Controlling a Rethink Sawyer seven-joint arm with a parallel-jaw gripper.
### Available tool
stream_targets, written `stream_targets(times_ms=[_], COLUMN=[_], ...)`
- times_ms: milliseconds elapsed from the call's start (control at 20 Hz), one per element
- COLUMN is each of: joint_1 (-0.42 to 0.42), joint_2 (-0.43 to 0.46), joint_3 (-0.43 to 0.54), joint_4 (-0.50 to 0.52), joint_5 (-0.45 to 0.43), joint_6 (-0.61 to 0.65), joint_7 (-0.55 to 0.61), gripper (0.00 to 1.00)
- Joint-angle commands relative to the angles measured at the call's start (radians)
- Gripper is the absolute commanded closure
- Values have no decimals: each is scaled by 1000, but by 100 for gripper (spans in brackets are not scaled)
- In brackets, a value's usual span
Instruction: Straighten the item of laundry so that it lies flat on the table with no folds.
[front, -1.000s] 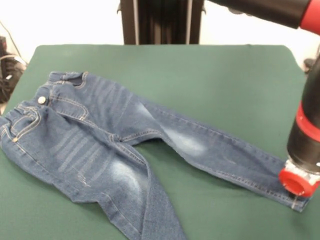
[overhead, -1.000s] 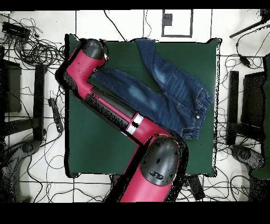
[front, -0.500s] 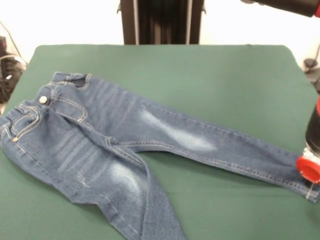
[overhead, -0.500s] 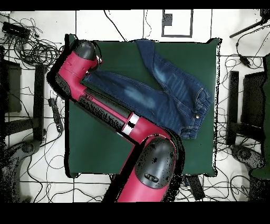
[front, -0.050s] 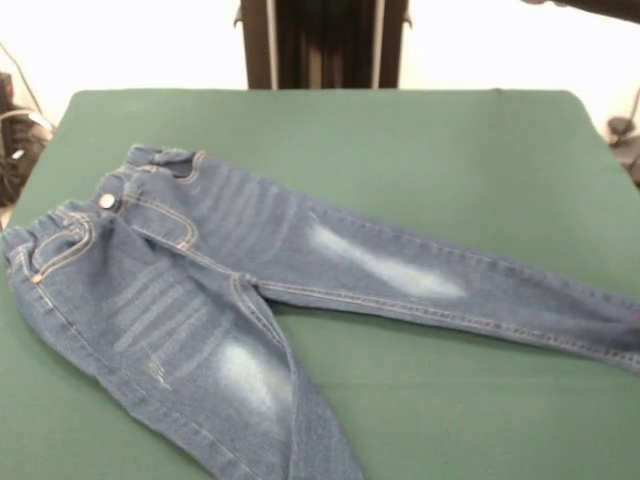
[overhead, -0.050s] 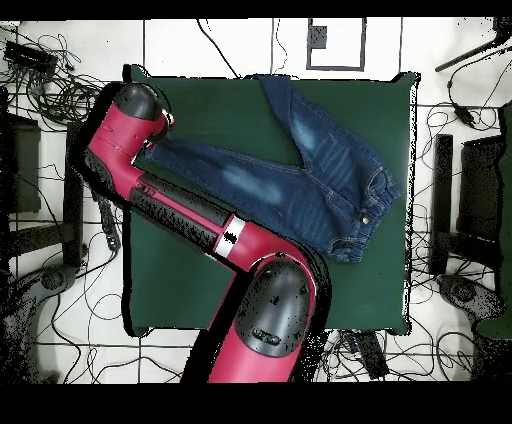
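The jeans (front, -0.050s: 250, 300) are spread on the table (front, -0.050s: 400, 130), one leg stretched lengthwise toward the arm's wrist (overhead, -0.050s: 140, 105) at its cuff. Gripper is closed.

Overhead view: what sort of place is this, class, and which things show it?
Probably a robotics lab or test room: a red robot arm reaches over a green table, loose cables trail over the tiled floor, and jeans lie spread as a test piece.
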Motion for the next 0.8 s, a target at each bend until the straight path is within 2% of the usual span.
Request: stream_targets(times_ms=[50, 350, 550, 650, 800], joint_1=[95, 134, 140, 134, 92], joint_2=[19, 31, 29, 25, 10], joint_3=[-69, -58, -60, -73, -89], joint_4=[-70, -155, -168, -158, -87], joint_5=[100, 111, 122, 118, 121], joint_6=[-6, -46, -67, -71, -48], joint_7=[267, 226, 209, 183, 164], gripper=[100, 100, 100, 100, 100])
